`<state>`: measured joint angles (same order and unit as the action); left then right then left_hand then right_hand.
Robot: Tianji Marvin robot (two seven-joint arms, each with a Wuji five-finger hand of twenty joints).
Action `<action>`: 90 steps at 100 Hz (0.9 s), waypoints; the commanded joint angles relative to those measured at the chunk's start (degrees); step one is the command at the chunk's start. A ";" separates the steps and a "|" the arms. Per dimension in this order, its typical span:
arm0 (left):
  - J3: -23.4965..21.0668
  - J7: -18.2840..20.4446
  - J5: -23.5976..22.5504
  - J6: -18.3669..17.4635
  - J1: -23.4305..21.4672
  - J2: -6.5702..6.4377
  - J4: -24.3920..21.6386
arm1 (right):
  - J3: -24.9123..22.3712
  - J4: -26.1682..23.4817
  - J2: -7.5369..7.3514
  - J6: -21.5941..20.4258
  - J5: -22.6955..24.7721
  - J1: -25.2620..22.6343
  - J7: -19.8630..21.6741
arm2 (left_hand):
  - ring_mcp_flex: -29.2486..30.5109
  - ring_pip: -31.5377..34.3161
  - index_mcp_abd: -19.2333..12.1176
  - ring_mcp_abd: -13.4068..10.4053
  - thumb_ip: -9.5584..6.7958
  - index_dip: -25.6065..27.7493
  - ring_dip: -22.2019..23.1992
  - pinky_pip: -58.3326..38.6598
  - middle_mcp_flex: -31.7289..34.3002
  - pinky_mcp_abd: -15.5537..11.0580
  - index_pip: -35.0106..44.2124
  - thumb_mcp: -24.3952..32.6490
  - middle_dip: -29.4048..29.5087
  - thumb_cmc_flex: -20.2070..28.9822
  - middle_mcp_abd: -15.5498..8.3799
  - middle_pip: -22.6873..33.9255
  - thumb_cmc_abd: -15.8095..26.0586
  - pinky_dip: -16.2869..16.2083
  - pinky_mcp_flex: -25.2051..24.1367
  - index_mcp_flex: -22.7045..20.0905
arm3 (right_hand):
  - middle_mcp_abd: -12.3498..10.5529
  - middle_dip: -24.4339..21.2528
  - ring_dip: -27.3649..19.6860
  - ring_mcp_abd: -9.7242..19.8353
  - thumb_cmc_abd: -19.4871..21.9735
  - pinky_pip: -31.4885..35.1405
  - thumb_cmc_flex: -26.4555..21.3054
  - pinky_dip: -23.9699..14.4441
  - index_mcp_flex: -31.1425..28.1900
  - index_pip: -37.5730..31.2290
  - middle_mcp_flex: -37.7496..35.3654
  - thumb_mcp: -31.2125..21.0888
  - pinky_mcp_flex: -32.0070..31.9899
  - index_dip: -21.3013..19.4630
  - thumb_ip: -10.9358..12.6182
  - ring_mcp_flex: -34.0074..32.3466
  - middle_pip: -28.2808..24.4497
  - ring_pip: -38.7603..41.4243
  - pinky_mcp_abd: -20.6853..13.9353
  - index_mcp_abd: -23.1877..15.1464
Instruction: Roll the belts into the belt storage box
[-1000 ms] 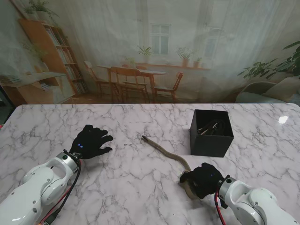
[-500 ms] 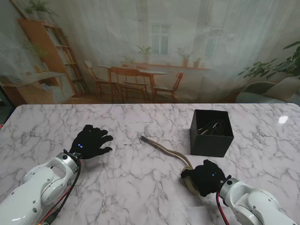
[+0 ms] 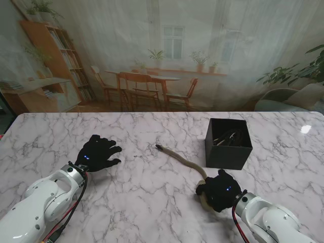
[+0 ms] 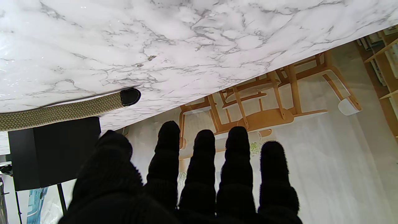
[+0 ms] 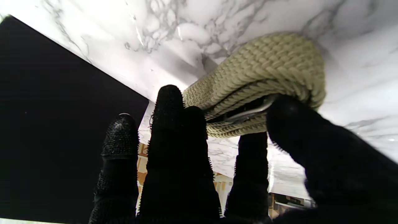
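The woven tan belt (image 3: 183, 163) lies on the marble surface (image 3: 152, 202) at lower centre of the stand view, its dark tip (image 3: 159, 147) toward mid-frame and its near end wound into a small coil under the right hand (image 3: 218, 190), whose fingers (image 5: 168, 109) are curled onto that coil. The braid looks light, soft and floppy, with a grippy weave, so it should roll easily yet spring loose unless pinched across the coil's flat sides. The black belt storage box (image 3: 228, 144) stands just beyond, right of centre. The left hand (image 3: 97, 153) rests at left, fingers spread, holding nothing. No readable writing shows.
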<state>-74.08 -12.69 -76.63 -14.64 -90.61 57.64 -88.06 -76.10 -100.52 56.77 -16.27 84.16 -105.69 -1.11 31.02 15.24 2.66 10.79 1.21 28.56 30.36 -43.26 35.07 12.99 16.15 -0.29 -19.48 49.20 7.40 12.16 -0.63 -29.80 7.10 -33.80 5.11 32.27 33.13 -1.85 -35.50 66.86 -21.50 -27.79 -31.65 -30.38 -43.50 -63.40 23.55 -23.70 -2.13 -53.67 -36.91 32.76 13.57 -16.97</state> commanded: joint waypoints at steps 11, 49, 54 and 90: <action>0.08 0.75 0.10 0.19 0.01 0.13 0.03 | 0.68 0.16 -0.31 -3.18 -0.79 -0.04 2.85 | 0.22 1.38 1.58 0.82 -0.15 -0.55 0.32 -0.04 0.67 1.80 0.10 -1.32 -0.54 0.50 0.18 0.69 2.24 -0.75 -0.42 0.56 | 1.02 -2.41 -0.17 -1.35 3.07 -1.05 0.58 -2.53 -4.73 -4.86 8.11 8.31 -4.86 3.57 -5.95 10.03 3.32 3.24 2.61 -8.06; -0.07 0.76 0.05 0.30 -0.07 0.12 0.07 | -1.99 -0.81 0.14 -5.18 -2.54 -1.70 -2.29 | 0.53 1.51 1.60 0.76 -0.15 -0.45 0.42 -0.14 0.90 1.81 0.45 -1.36 -0.57 0.46 0.09 0.77 2.20 -0.77 -0.36 0.11 | 1.46 -5.36 -2.99 -2.56 7.06 -1.61 0.14 -4.06 -2.82 -8.10 9.31 9.72 -7.59 10.32 -6.99 14.99 4.25 1.48 3.23 -7.98; -0.11 0.81 0.01 0.23 -0.08 0.11 0.05 | -2.56 -1.10 0.21 -5.57 -2.77 -2.07 -2.67 | 0.51 1.50 1.63 0.78 -0.16 -0.42 0.41 -0.16 0.90 1.84 0.53 -1.33 -0.58 0.51 0.13 0.78 2.18 -0.78 -0.34 -0.01 | 1.29 -5.72 -3.60 -2.52 7.21 -1.85 0.16 -3.89 -2.59 -8.24 9.26 9.65 -7.67 10.79 -7.20 15.09 4.49 0.62 3.37 -8.33; 0.08 0.58 -0.13 0.34 0.06 0.08 0.28 | -2.96 -0.38 0.85 -6.00 -5.91 -2.58 -6.91 | 0.52 1.50 1.67 0.80 -0.16 -0.38 0.43 -0.18 0.94 1.90 0.74 -1.32 -0.58 0.45 0.15 0.78 2.18 -0.77 -0.34 -0.24 | 1.12 -9.14 -6.52 -2.42 11.58 -2.50 4.96 -2.47 -2.98 -6.35 8.45 12.89 -7.70 5.97 -3.33 14.24 5.87 -2.83 3.80 0.23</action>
<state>-74.16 -12.75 -76.72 -14.52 -90.61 57.64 -87.96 -79.33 -101.17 57.15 -23.24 79.51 -107.75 -6.77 31.02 15.27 2.66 10.80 1.21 28.56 30.38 -43.26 35.07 12.99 16.19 -0.29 -19.49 49.21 7.40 12.17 -0.62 -29.79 7.10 -33.80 6.30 24.00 27.65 -3.22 -26.44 64.63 -20.06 -31.22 -33.96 -38.93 -35.56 -52.46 16.44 -13.09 -7.86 -40.51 -31.68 32.13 15.41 -21.38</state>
